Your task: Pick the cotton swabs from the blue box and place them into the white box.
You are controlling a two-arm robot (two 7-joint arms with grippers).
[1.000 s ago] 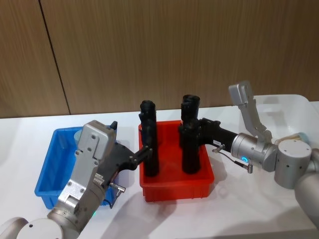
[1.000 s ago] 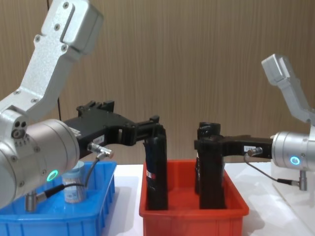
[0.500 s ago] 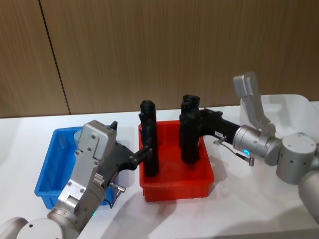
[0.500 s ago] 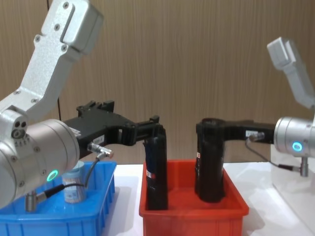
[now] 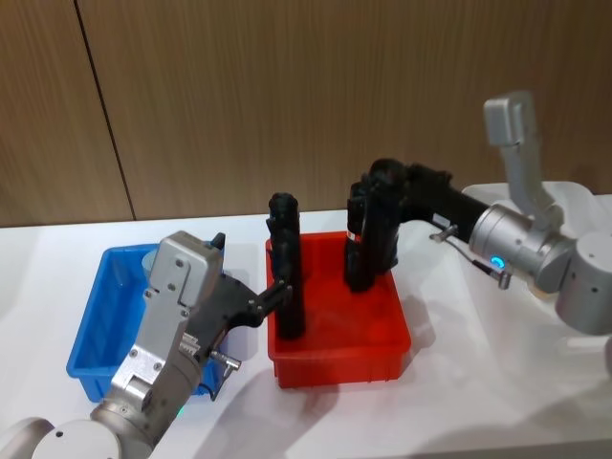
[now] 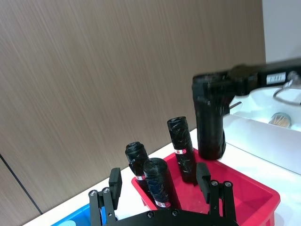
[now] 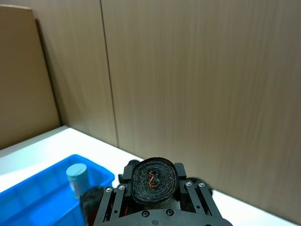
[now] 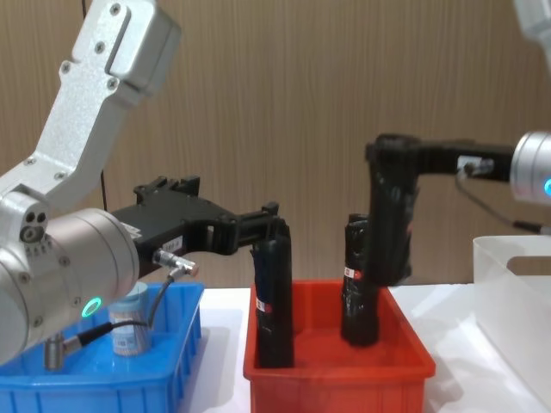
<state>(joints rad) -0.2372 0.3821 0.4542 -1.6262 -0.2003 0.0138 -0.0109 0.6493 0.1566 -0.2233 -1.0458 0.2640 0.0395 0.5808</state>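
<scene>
One jar of cotton swabs (image 8: 129,331) stands in the back of the blue box (image 8: 95,389), also seen as the jar (image 7: 76,178) in the blue box (image 7: 28,207). Another swab jar (image 6: 281,120) sits inside the white box (image 6: 263,136) at the right (image 5: 579,196). My right gripper (image 8: 392,155) is shut on a tall black roll (image 8: 392,224) and holds it above the red bin (image 8: 336,379). My left gripper (image 6: 159,178) is open, its fingers either side of a black roll (image 6: 157,190) at the red bin's front left.
The red bin (image 5: 339,361) stands between the blue box (image 5: 96,325) and the white box. Black rolls (image 5: 285,277) stand upright in it, one (image 8: 357,288) just beside the lifted roll. A wooden wall closes off the back of the white table.
My right gripper has raised its black roll up out of the red bin and drawn it back and to the right. The left arm has not moved.
</scene>
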